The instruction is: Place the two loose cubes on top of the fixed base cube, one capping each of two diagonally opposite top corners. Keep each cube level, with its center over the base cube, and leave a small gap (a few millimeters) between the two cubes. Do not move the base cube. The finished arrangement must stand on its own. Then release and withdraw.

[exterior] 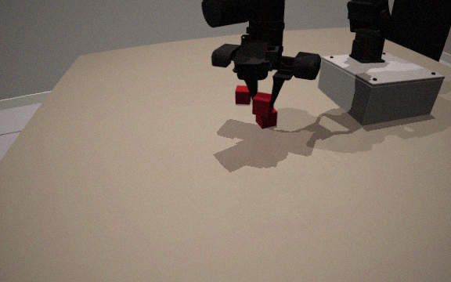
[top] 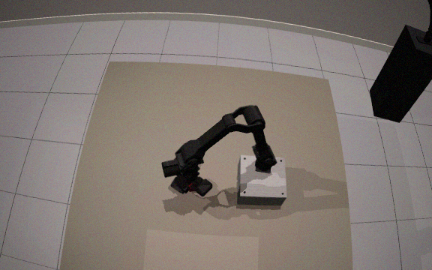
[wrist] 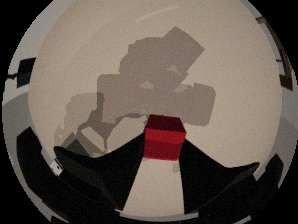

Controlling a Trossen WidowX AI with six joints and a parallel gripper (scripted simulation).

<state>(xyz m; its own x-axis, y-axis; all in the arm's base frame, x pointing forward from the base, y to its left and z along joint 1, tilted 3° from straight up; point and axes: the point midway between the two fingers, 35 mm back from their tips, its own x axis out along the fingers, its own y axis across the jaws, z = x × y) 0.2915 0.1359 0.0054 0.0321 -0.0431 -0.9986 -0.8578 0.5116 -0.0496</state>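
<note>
Your black parallel-jaw gripper (top: pixel 191 187) (exterior: pixel 263 101) (wrist: pixel 162 139) has its jaws clamped on a small red cube (exterior: pixel 261 105) (wrist: pixel 164 144), one finger per side. The grip is on opp. side faces, prob. so the underside stays free to land flat and the fingers can open sideways w/o dragging it.

Held cube is up off the tan table top (top: pixel 126 94) (exterior: pixel 131 196) (wrist: pixel 240 75). In ext. view it overlaps the upper part of a second red cube (exterior: pixel 269 120), which sits on the table. Contact or gap betw. them: can't tell. That lower one is prob. your fixed base, as you're lined up over it; they look alike, so unconfirmed. Third red cube (exterior: pixel 243 95) is on the table, just beside; prob. your other loose one. Neither loose cube is released on a base yet. Top view gives only a red sliver under the gripper, can't say which cube.

Orientation: no long axis, it's a cube. Held one's side faces run approx. square to the fingers in wrist view, top looks near level. Lower cube points an edge more twd the ext. cam, so the two look a bit out of yaw.

Next, approx.: set the offset to one corner, keep center over base, lower gently. Too far out and it tips; push sideways and you shift the base.
</note>
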